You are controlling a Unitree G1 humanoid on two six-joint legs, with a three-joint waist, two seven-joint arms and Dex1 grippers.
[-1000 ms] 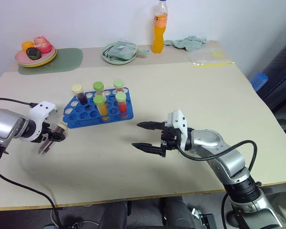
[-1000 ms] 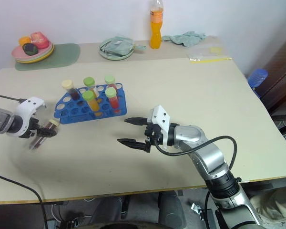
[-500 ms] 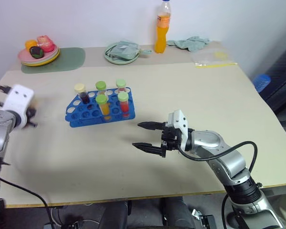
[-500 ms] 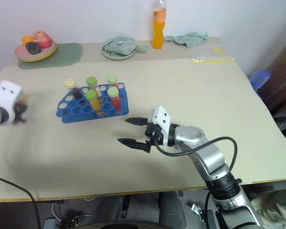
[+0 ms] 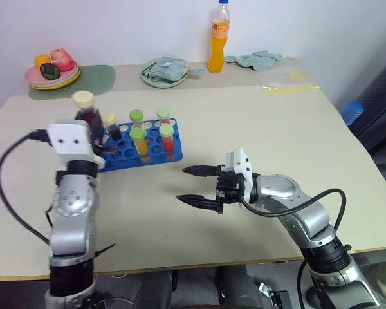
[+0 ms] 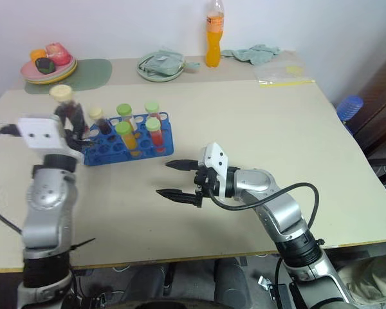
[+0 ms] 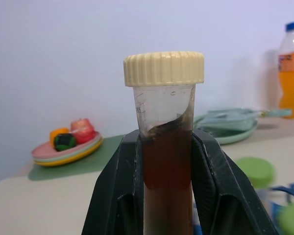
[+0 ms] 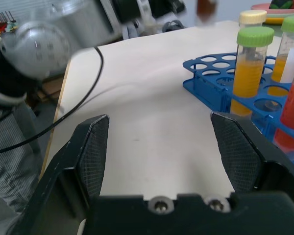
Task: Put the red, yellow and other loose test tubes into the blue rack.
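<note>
Now the left pincer is clamped on a test tube of dark brown liquid with a cream cap, holding it upright with the cap on top; the wrist view shows both black fingers pressed against the glass below the cap. The tube hangs above the left end of the blue rack, just on the near-left side of it, so the tube's long axis already runs the same way as the rack's holes. Five tubes stand in the rack: one cream-capped at the left, the others green-capped with orange or red fill. Several holes along the front row and left end look empty.

The right pincer hovers over the bare counter with its jaws standing apart and nothing between them, well to the right of the rack and pointing towards it. The left arm is clearly the nearer one and already carries the load. My judgement: what remains is a short shift over an empty hole at the left end, then a straight descent, keeping the tube vertical so its bottom does not catch the rim or knock the neighbouring cream-capped tube.
</note>
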